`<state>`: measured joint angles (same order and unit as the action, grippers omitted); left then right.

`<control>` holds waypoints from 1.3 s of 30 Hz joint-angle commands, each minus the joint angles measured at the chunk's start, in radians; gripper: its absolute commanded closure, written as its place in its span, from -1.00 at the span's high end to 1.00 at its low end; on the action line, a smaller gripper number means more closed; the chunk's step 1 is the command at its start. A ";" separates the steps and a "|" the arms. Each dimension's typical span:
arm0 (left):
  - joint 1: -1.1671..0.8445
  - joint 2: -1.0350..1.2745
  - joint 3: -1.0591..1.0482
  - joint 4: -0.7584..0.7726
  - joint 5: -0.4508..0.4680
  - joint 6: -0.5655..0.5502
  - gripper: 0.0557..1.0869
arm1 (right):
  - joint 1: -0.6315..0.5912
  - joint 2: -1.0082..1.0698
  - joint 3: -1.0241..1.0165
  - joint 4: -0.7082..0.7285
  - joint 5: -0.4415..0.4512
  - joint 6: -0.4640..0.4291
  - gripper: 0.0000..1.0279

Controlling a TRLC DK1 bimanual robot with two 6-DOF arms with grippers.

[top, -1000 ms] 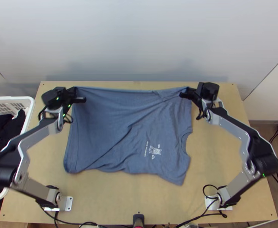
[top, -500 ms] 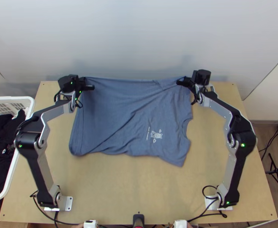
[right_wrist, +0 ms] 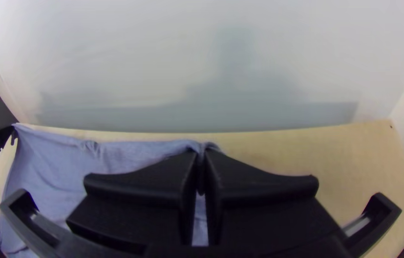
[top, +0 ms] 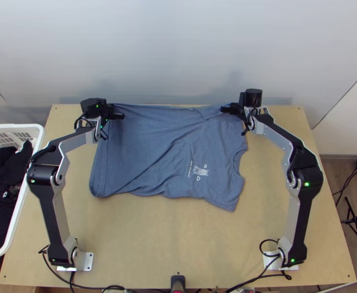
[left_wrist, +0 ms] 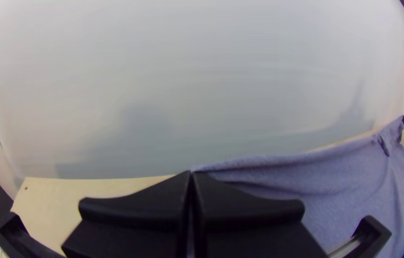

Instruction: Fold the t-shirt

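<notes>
The table (top: 144, 244) was light wood, a pale wall (top: 178, 53) behind its far edge, a white basket (top: 38, 146) of black clothes (top: 3, 195) at the left. The blue shirt (top: 144, 156) lay on the table's far half, mostly spread but creased, its small white print (top: 200, 171) up. My left pincer (top: 116, 112) was closed on its far left corner, my right pincer (top: 227, 108) closed on the far edge towards the right.

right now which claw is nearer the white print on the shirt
The right claw, gripping the shirt's far edge at the print's end; the left claw grips it nearer the white basket.
</notes>
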<state>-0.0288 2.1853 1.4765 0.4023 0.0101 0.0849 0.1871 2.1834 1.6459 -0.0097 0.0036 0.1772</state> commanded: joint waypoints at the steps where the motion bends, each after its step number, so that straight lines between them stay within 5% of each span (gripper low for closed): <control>1: 0.010 -0.110 -0.081 -0.086 0.018 0.072 -0.93 | 0.006 -0.125 -0.144 -0.053 -0.008 -0.022 -0.95; 39: -0.008 -0.532 -0.616 -0.076 0.044 0.179 -0.93 | 0.000 -0.657 -0.755 -0.214 -0.142 -0.047 -0.95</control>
<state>-0.0357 1.6882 0.9333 0.3241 0.0521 0.2348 0.1879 1.5642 0.9710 -0.2058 -0.1062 0.1303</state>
